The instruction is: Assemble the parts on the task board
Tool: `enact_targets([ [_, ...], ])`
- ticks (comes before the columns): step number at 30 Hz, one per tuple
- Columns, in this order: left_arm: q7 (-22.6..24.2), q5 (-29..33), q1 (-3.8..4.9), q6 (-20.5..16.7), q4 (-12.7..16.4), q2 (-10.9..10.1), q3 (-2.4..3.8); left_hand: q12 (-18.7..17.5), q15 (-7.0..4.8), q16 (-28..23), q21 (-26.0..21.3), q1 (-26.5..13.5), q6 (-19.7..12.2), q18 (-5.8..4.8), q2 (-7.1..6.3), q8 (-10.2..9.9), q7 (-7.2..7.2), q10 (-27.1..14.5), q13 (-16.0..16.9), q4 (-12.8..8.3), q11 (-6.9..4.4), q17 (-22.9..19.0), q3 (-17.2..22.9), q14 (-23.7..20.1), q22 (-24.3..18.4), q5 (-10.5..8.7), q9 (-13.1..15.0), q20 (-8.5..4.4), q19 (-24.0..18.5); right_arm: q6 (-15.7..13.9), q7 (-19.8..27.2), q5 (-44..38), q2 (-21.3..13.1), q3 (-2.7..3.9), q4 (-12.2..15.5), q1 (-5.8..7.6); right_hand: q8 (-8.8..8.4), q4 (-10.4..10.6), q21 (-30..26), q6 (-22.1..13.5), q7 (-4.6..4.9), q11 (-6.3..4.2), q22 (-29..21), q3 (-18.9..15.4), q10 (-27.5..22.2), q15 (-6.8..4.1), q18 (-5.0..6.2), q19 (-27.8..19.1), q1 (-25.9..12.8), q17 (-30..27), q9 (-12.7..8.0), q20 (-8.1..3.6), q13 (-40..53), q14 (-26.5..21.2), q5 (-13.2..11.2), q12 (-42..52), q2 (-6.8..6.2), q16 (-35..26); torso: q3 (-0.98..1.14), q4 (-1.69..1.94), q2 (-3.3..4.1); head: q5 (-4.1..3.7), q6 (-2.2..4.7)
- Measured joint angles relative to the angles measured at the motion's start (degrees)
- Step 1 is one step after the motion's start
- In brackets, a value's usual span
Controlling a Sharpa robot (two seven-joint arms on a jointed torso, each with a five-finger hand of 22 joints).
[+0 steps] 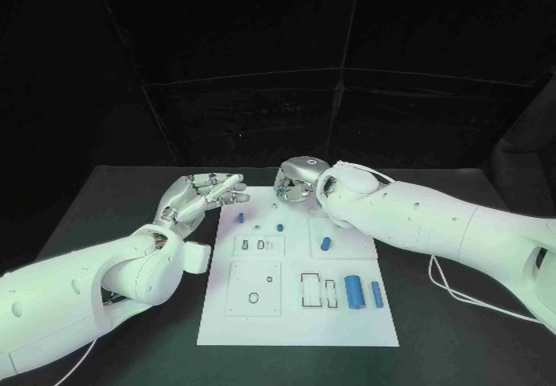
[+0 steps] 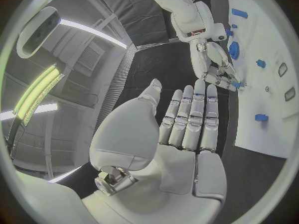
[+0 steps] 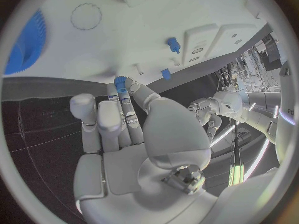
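A: Item one, the task board (image 1: 296, 322)?
B: White plate, middle of the black table (image 1: 116, 193), long side running near to far. Shallow outlined recesses across its face.

A: Parts on it?
B: Blue pieces. Two cylinders lying flat and (image 1: 377, 295) side by side at the near right, next to a rectangular slot. One small piece (image 1: 327, 242) on the right raised panel, mid-board. One small piece (image 1: 240, 216) near the far left edge, and a smaller one (image 1: 280, 227) just right of it. A large blue toothed wheel (image 3: 25, 45) lies on the board close to the right hand, seen from the right wrist.

A: Left hand (image 1: 203, 195)?
B: Beside the board's far left corner, off the plate, palm sideways. Fingers straight and close together in the left wrist view (image 2: 190, 117); nothing in it, released.

A: Right hand (image 1: 299, 181)?
B: At the board's far edge. In the right wrist view its fingertips (image 3: 127, 87) pinch a small blue toothed part (image 3: 119, 80), held just at the board's edge.

A: Hands touching?
B: No, apart.
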Motion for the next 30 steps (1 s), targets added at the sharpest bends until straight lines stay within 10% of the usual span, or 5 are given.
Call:
enact_targets([
  [30,-0.23,0.00,0.22,0.22,-0.22,0.03,0.00,-0.21,0.00,-0.18,-0.30,0.00,0.00,0.00,0.00,-0.22,0.00,0.00,0.01,0.00,0.00,0.00,0.00,0.00,-0.03,0.00,0.00,-0.17,0.17,0.81,-3.03,-3.27,1.79,0.01,-1.72,0.06,-0.17,1.16,-0.53,-1.60,0.31,0.41,-1.93,1.16,-2.34,0.61,0.02,-1.47,-1.59,-2.45,-0.18,0.41,0.01,-0.61,-2.25,0.03,-2.06,-0.62,0.01,-0.14,0.21,0.41,-0.34],
])
